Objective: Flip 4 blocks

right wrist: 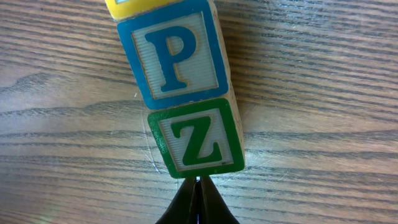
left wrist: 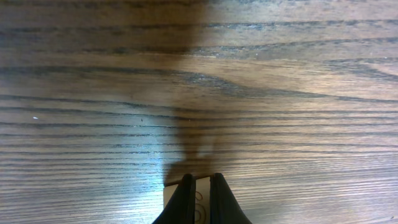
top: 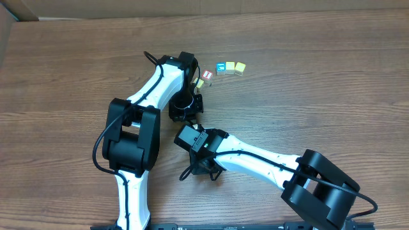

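In the right wrist view three blocks lie in a touching row: a green-faced Z block nearest, a blue-faced P block behind it, and a yellow block cut off by the top edge. My right gripper is shut, its tips at the Z block's near edge. In the left wrist view my left gripper is shut, its tips over a whitish-cream block that shows beside and between the fingers. Overhead, a blue block, a pale block and a yellow block sit in a row.
A red-faced cube and a small yellowish cube lie beside the left arm. The right arm stretches across from the lower right, its end close under the left arm's wrist. The wooden table runs to a far edge at the top.
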### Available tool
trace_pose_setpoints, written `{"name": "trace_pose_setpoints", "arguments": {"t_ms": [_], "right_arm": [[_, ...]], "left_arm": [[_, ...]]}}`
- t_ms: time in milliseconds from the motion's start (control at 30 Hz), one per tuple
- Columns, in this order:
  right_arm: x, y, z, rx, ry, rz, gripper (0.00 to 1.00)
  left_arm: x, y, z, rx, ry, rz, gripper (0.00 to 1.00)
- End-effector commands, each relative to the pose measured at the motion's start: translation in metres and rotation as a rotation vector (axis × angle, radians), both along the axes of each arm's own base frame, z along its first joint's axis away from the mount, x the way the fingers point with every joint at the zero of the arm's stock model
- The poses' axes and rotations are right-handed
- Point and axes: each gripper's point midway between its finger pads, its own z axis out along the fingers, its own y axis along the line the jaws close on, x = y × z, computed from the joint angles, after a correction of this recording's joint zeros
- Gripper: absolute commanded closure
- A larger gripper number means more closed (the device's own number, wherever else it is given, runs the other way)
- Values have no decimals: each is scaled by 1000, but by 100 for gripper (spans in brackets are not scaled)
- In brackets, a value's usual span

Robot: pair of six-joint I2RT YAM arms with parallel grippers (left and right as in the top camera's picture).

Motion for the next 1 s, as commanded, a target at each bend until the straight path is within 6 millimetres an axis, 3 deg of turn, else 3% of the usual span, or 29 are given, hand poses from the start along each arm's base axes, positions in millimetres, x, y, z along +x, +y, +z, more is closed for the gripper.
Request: {"name": "trace_pose_setpoints", "arguments": {"t_ms": [0, 400, 700, 967], "right_arm": [[0, -1, -1, -9, -10, -12, 96], [-1, 1, -1, -1, -2, -36, 96], [-1, 1, 1, 3, 3, -36, 96], [19, 17, 59, 38, -37, 81, 94]], "left_arm": [[-7, -3, -6, -11, 28, -17, 96], [-4, -7, -7, -14, 13, -27, 96], [5, 2, -4, 24, -17, -23, 96], [42, 29, 32, -1, -78, 83, 96]]}}
